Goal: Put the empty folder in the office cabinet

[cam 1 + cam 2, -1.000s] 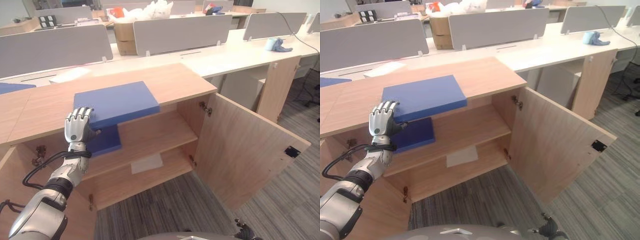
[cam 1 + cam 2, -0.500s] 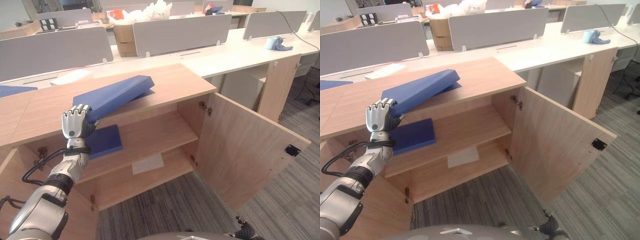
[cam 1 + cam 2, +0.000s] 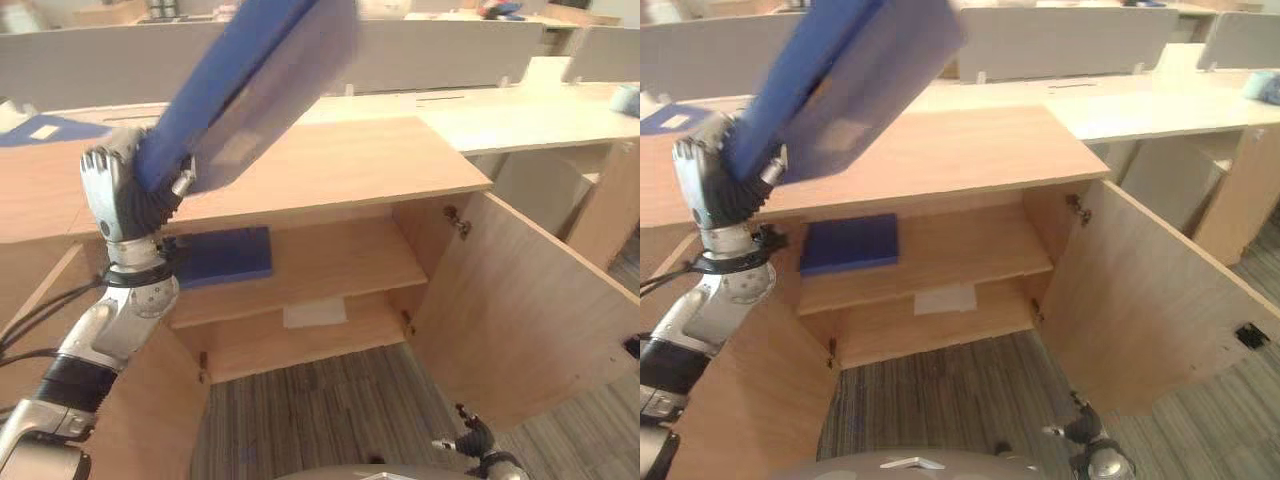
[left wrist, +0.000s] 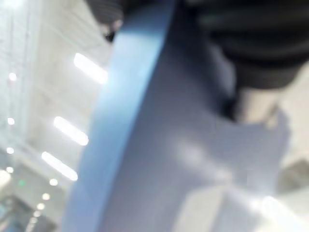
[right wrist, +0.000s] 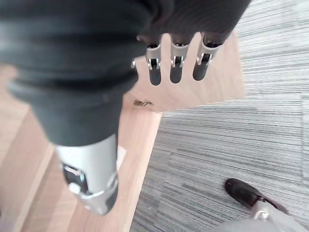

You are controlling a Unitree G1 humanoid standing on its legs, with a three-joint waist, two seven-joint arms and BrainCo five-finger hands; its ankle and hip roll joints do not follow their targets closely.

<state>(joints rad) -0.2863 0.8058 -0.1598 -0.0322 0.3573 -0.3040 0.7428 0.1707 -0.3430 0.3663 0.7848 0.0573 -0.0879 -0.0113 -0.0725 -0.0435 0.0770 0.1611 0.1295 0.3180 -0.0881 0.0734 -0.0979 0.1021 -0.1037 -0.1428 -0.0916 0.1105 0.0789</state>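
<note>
Left eye view has the left hand [image 3: 120, 195] with its fingers curled round the lower end of the blue folder [image 3: 250, 85], so that's a proper grip, with the thumb on the near side. The folder is lifted clear of the cabinet [image 3: 330, 170] top and tilted steeply, its far end pointing up and away over the back of the cabinet toward the grey desk dividers [image 3: 440, 55]. In the left wrist view the folder [image 4: 159, 159] runs right up against the hand's dark cover, blurred, with ceiling lights behind it.

Below the hand, a second blue folder [image 3: 850, 243] lies flat on the cabinet's upper shelf [image 3: 960, 255], at the left end of it. A white sheet of paper [image 3: 946, 298] sits on the lower shelf, roughly in the middle. The cabinet's right door [image 3: 520, 320] hangs wide open, swung out over the grey striped carpet [image 3: 330, 410] in front.

The right hand [image 5: 176, 67] is low down in front of the cabinet, near the open door. In the right wrist view its fingers hang straight and relaxed, a little apart, holding nothing, with wood panel and carpet past them.

Behind the cabinet there's a pale desk [image 3: 520, 105] running along the dividers.
</note>
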